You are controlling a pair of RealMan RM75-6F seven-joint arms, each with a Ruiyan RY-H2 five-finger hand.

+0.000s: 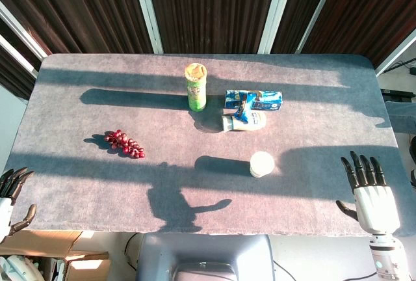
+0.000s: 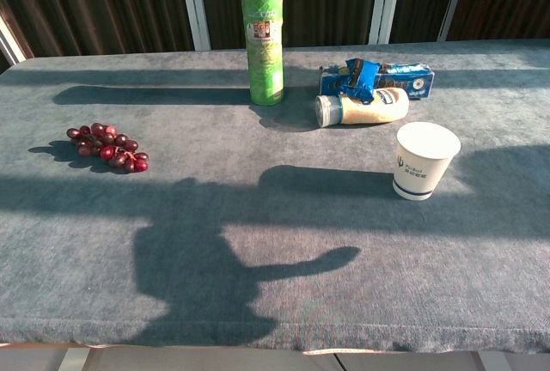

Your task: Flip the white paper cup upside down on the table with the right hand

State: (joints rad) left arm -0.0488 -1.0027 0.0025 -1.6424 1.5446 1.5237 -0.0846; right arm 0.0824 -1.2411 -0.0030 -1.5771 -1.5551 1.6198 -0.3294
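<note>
Right hand (image 1: 371, 193) near the surface (image 1: 97, 183) edge, fingers spread, holding nothing; white paper cup (image 2: 423, 160) upright, well apart from it. Left hand (image 1: 12, 196) raised by the near corner, empty.

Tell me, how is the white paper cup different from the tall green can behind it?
The white paper cup is short, with its mouth open upward; the green can is much taller and capped with a lid. The cup widens toward its rim, while the can keeps straight sides. The cup is plain white with a small mark; the can is covered in print. Both stand upright on the grey table, untouched by either hand.
</note>
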